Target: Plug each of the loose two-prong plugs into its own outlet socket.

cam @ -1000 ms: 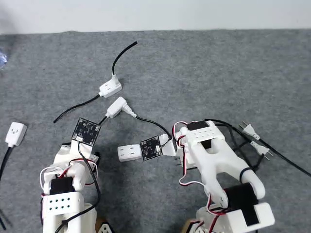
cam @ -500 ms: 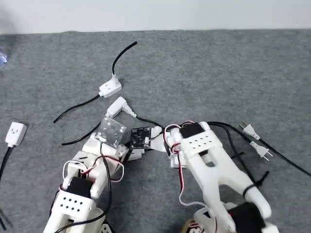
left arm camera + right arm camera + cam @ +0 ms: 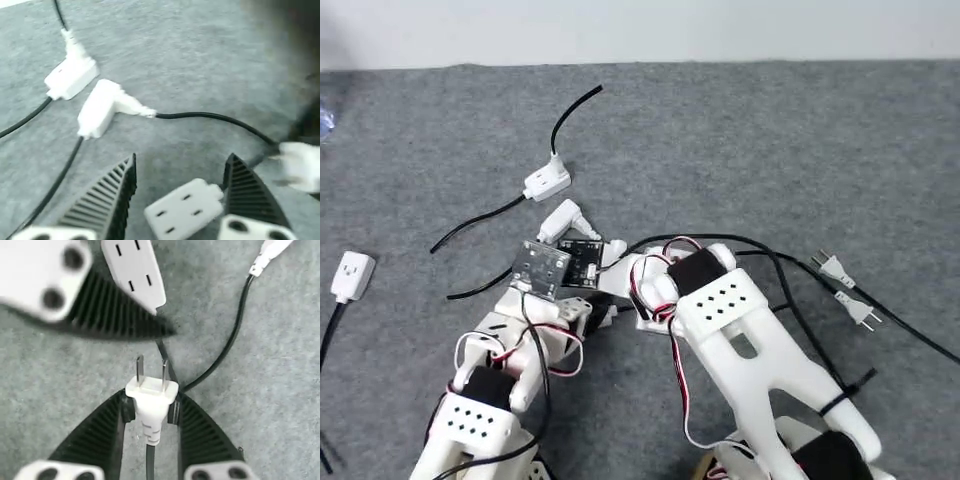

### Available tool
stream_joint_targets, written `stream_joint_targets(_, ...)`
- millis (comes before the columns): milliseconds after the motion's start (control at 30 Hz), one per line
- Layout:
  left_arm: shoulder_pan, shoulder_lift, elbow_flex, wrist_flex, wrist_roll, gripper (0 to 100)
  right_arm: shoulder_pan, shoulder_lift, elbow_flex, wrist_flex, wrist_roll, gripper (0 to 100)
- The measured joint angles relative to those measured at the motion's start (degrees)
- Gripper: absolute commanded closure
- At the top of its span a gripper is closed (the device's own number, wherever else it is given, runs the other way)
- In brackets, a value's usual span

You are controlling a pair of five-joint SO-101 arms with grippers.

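Right pincer (image 3: 151,401) clamps the two-prong plug (image 3: 150,390), prongs aimed at the outlet socket (image 3: 134,270) lying mid-bench (image 3: 770,150), while left pincer (image 3: 183,160) moves open above that socket.

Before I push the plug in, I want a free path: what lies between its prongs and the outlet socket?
Right wrist view: a black finger of the left pincer crosses between the plug in the right pincer and the outlet socket.
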Motion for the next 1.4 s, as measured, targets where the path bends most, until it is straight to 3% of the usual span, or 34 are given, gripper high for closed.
stream_joint_targets(300,-11.3,0.0,2.8,0.0,-0.1,73,2.5,4.3,10.0,-1.5,5.2,99.0)
stream_joint_targets(633,-11.4,0.0,3.6,0.0,-6.0,73,6.3,24.3,3.8,-3.9,8.9,98.4)
stream_joint_targets(867,-11.6,0.0,3.6,0.0,-6.0,73,5.2,25.7,2.0,-2.7,8.9,80.6)
stream_joint_targets(1400,-11.7,0.0,3.6,0.0,-6.0,73,4.7,24.6,2.0,-1.3,8.7,84.7)
